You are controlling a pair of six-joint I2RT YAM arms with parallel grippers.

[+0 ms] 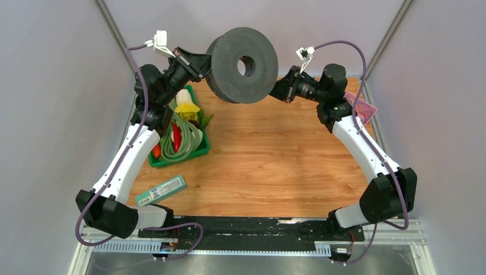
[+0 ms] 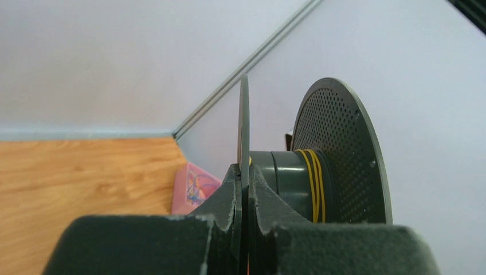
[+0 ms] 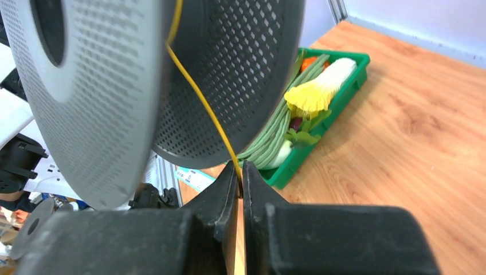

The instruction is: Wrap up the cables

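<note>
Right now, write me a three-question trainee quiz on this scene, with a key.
1. True or false: the spool rests on the table.
2. Fill in: the left fingers clamp the spool's thin ____.
3. What pinches the yellow cable? A) left fingers B) right fingers C) nothing

Key: 1 false, it is held up in the air; 2 flange; 3 B.

One camera looks down from overhead; both wrist cameras sit close, facing the shared spool (image 1: 229, 74) from opposite sides.
</note>
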